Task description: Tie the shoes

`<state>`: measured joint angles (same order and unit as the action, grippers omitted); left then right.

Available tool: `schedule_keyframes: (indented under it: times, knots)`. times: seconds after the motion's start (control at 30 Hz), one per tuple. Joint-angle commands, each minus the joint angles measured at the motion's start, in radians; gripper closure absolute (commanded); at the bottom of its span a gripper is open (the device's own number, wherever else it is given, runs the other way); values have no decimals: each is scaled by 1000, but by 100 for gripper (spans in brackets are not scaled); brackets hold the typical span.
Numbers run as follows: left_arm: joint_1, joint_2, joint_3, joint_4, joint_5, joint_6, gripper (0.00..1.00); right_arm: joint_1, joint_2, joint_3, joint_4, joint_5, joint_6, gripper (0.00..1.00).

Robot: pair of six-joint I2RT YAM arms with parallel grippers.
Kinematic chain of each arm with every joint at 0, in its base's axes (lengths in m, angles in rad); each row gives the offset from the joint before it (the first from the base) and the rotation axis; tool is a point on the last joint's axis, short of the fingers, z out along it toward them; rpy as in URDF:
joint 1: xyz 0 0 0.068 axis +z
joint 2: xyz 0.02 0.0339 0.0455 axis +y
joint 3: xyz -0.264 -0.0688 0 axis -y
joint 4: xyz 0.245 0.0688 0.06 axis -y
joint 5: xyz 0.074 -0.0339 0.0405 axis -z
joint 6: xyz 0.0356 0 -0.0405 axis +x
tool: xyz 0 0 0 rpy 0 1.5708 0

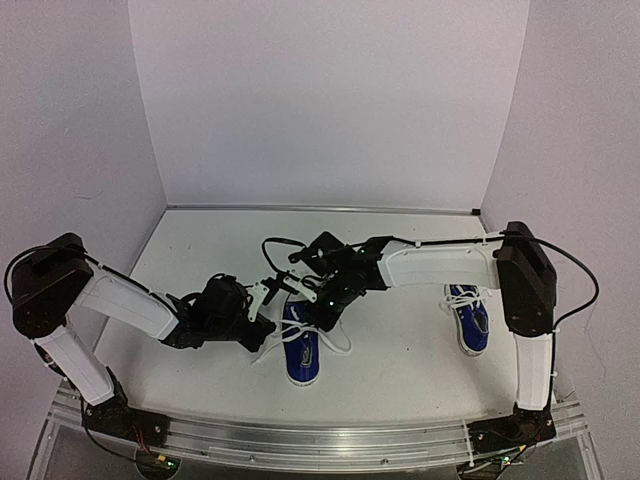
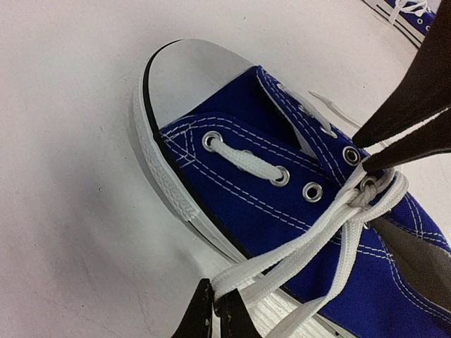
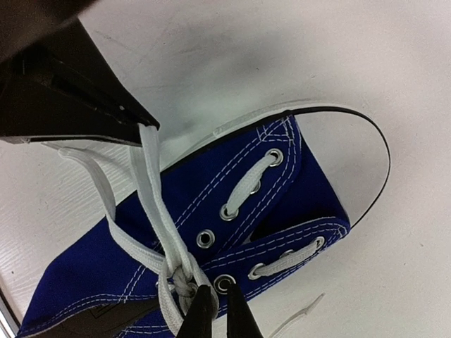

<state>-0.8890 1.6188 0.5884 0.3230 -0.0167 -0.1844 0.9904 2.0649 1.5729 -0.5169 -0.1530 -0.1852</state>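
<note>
The centre sneaker [image 1: 300, 352] is blue canvas with white double stitching, metal eyelets, a ribbed white rubber sole and a smooth, rounded toe cap [image 2: 190, 74]. Its flat woven white laces [image 2: 296, 246] cross in 1 half-knot [image 3: 182, 280] over the tongue. It lies on a matte white table [image 1: 400, 380] boxed in by 3 pale walls [image 1: 320, 100]. The 2nd sneaker [image 1: 467, 318] sits well apart to the right. The left gripper [image 2: 216, 310] is clamped on 2 lace strands stretched taut past the sole's side. The right gripper [image 3: 215, 311] pinches the laces at the half-knot.
</note>
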Motion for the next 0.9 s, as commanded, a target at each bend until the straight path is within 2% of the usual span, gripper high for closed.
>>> schedule_keyframes:
  times: [0.0, 0.03, 0.13, 0.87]
  knots:
    - [4, 1, 13, 69, -2, -9, 94, 18, -65, -31, 6, 39, 28, 88]
    - [4, 4, 10, 74, -2, -6, 95, 14, -77, -38, 20, 39, 43, 85]
    - [4, 7, 0, 96, -1, -1, 96, -11, -105, -44, 41, 3, 70, 82]
    - [4, 21, -41, 189, 14, -55, 98, -24, -55, -40, 47, -79, 82, 81]
